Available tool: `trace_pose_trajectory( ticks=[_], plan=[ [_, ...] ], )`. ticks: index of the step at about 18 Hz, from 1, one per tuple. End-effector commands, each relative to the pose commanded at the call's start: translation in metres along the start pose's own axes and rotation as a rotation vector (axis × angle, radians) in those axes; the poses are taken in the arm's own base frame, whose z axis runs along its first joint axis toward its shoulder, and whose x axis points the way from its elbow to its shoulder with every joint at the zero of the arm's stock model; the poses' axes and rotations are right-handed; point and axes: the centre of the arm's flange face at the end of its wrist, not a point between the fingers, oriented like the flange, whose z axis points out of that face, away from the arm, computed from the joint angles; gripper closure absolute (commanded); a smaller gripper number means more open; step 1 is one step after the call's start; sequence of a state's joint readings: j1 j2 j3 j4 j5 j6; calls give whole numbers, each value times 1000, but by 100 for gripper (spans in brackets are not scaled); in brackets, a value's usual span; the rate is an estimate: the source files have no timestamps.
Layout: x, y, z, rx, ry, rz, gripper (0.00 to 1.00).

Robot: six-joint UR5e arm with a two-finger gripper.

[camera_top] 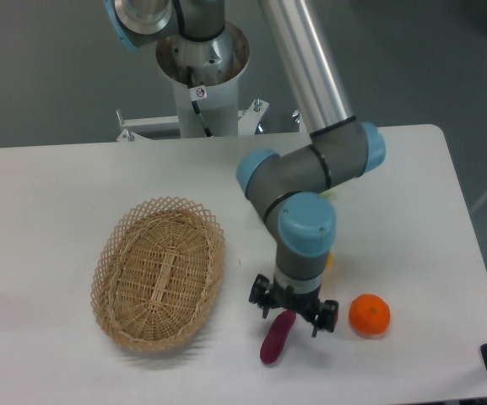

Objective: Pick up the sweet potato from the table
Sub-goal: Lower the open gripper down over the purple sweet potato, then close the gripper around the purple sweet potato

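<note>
- Nearest the camera runs the front edge of the large flat white rectangular worktop [49, 186] with rounded corners; it carries everything below and is the biggest thing in view.
- Next in size is the grey-and-silver robot arm with light blue joint caps [311, 169], which comes down from the upper middle, bends above the right half of the worktop and points its wrist straight down.
- An oval woven wicker basket in pale tan [159, 272] sits on the left-centre of the worktop, well apart from the arm's wrist.
- At the foot of the wrist hangs the black two-fingered hand [294, 315], its fingers spread apart to either side, one at the left and one at the right, directly over the upper end of the purple vegetable. The fingers do not touch it.
- A round orange fruit [369, 315] rests on the worktop just to the right of the hand, near its right finger but apart from it.
- Smallest fully seen is the small slender dark purple-magenta sweet potato [275, 338]. It lies on the worktop near the front edge, tilted, its upper end below the spread fingers and its lower end pointing toward the camera.
- A sliver of something yellow [329, 260] shows behind the wrist, mostly hidden.
</note>
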State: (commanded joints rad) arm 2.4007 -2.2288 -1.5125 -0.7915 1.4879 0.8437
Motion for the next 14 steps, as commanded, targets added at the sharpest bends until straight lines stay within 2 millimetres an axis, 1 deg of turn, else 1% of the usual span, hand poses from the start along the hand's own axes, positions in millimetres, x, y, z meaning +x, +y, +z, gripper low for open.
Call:
trace_pose_trajectory(
  ticks=[3,8,10,11,13,14],
  plan=[
    [6,-3,3,-2,5,9,0],
    [5,-4,10,4,-9,11,0],
    [6,-3,10,5,-9,11,16],
    [6,-3,10,6,-10,13,20],
    [6,-3,9,6,-13,15,38],
    [6,-3,8,8,-16,18,43]
  ],
)
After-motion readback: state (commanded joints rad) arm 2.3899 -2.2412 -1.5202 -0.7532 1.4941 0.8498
